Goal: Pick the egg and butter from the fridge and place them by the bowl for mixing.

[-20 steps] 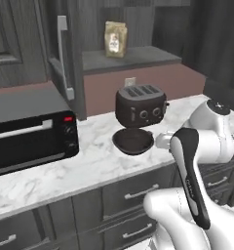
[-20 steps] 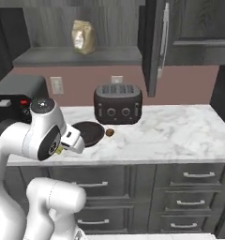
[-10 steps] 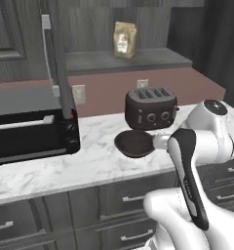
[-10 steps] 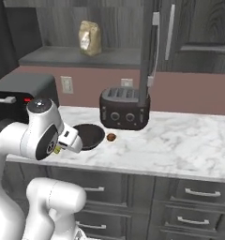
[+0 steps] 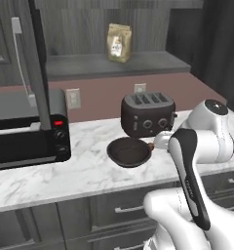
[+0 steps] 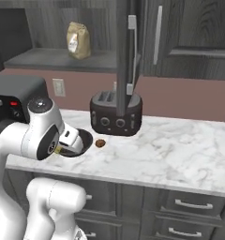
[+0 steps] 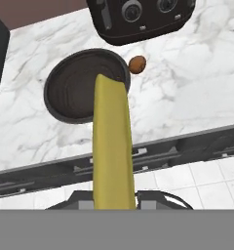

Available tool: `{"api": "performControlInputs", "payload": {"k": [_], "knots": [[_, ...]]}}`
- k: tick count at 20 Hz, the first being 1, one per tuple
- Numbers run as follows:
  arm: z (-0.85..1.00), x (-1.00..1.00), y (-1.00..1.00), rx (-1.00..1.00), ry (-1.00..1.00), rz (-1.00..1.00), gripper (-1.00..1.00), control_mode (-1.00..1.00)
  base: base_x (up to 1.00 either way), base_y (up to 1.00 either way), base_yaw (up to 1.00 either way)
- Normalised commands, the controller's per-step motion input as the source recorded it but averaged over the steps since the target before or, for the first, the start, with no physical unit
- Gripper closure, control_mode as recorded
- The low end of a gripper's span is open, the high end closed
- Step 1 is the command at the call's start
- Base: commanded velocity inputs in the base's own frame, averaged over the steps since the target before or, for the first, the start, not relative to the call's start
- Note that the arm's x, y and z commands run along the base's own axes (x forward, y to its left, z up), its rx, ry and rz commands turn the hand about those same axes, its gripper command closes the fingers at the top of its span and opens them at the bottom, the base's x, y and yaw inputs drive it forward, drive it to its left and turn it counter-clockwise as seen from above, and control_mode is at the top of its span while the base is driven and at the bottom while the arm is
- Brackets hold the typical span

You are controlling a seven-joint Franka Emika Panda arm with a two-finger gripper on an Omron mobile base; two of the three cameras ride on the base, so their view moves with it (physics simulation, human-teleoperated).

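- Your two-finger gripper (image 7: 114, 202) is clamped on the thin yellowish stick of butter (image 7: 112, 146), which juts straight out ahead of the fingers.
- Ahead of the hand and below it, the stick's far end hangs over the shallow, round, dark brown-black bowl (image 7: 82, 88) on the white marble counter (image 7: 187, 97).
- The small brown egg (image 7: 137, 64) already lies just beside the bowl, off its far right from the hand, between the bowl and the black slotted toaster (image 7: 138, 17).
- The hand sits out over the counter's front edge; open here and the butter could tip off the edge, or drop into the bowl rather than beside it.
- Carry it to bare marble clear of the egg, or you may knock the egg rolling.
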Motion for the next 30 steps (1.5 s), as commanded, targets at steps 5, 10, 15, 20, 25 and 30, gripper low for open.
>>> {"api": "performControlInputs", "payload": {"k": [5, 10, 15, 20, 25, 30], "knots": [[0.00, 0.00, 0.00, 0.00, 0.00, 0.00, 1.00, 1.00, 0.45, -0.18, 0.11], [0.00, 0.00, 0.00, 0.00, 0.00, 0.00, 1.00, 1.00, 0.39, -0.19, 0.09], [0.00, 0.00, 0.00, 0.00, 0.00, 0.00, 1.00, 1.00, 0.35, -0.15, 0.06], [0.00, 0.00, 0.00, 0.00, 0.00, 0.00, 1.00, 1.00, 0.02, -0.01, 0.00], [0.00, 0.00, 0.00, 0.00, 0.00, 0.00, 1.00, 1.00, -0.01, 0.00, 0.00], [0.00, -0.03, -0.13, 0.03, 0.00, -0.04, 1.00, -1.00, -0.06, -0.06, 0.00]]}}
